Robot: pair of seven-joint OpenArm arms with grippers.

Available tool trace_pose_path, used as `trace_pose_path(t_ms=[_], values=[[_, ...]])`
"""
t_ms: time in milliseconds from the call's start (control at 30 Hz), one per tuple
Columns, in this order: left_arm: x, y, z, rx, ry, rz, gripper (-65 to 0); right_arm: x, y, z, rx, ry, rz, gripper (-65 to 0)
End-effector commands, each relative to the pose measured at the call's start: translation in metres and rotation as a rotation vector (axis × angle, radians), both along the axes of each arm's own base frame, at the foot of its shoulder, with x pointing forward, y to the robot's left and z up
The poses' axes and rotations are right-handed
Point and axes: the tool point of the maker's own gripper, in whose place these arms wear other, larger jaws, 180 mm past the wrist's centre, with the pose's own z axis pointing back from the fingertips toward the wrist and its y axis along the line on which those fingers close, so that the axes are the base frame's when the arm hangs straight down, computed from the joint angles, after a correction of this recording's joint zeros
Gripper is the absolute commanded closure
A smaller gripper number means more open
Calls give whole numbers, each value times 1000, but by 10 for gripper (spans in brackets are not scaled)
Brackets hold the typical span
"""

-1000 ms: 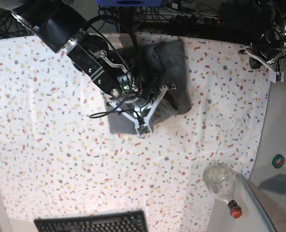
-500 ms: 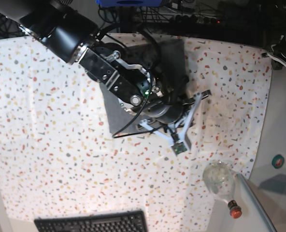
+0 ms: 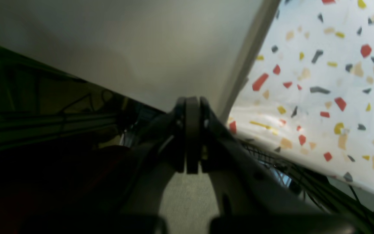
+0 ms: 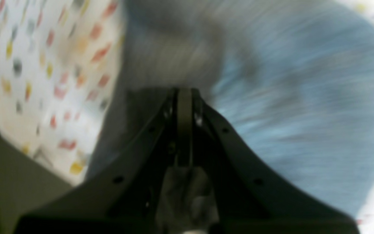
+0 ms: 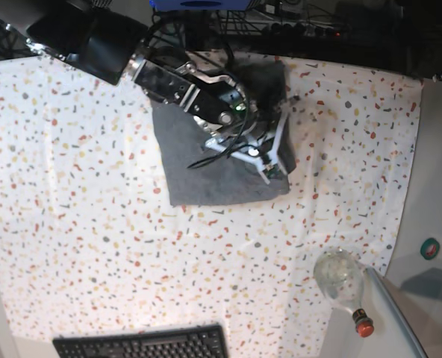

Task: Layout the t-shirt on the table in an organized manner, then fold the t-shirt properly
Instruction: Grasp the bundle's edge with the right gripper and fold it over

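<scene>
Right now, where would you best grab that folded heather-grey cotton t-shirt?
Probably the bare near-left corner of the folded heather-grey cotton t-shirt, coming from above. It lies flat on the speckled white table, away from the arm covering its far right part.

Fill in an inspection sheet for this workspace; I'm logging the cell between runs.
Surface: table covered in white flecked cloth, lying flat.
Job's things: t-shirt, grey, folded into a compact rough rectangle near the far middle of the table.
Clutter: clear bottle with red cap at the near right corner; black keyboard at the near edge.
Grippers: right gripper shut, over the t-shirt, nothing clearly held; left gripper shut, empty, off the table's edge.
Cables: black cable looping from the right arm over the t-shirt; cable bundle behind the table.
Surroundings: plain grey side surface on the right.
</scene>
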Motion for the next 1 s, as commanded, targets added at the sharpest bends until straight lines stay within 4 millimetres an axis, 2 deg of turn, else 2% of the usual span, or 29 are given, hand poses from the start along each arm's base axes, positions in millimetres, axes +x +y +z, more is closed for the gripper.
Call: trace_pose_path(t_ms=[0,100,167,267,333,400,500,600,633,667,833,967], values=[[8,10,15,37,-31,-16,0,11,14,13,29,-46,8,0],[8,10,15,37,-31,-16,0,1,26,13,29,-48,49,0],[8,10,15,36,-31,-15,0,3,29,29,61,-72,57,0],[5,11,12,31,-22,-9,0,-5,15,52,105,-89,76,0],[4,12,12,30,-21,-5,0,-11,-7,57,92,-47,24,0],[4,13,12,31,-22,-3,0,-27,-21,56,78,19,-15,0],[4,14,13,33,-23,-4,0,-58,-23,49,54,110,14,-9],[6,13,14,35,-25,-8,0,-75,-21,42,36,142,47,-276],[8,13,14,34,-29,-10,0,-78,-21,41,31,144,54,-335],[11,13,15,34,-36,-9,0,-78,-22,38,24,147,54,-360],[12,13,15,34,-38,-9,0,-67,-29,21,-9,121,20,-327],[11,13,15,34,-36,-9,0,-64,-36,11,-36,119,1,-329]])
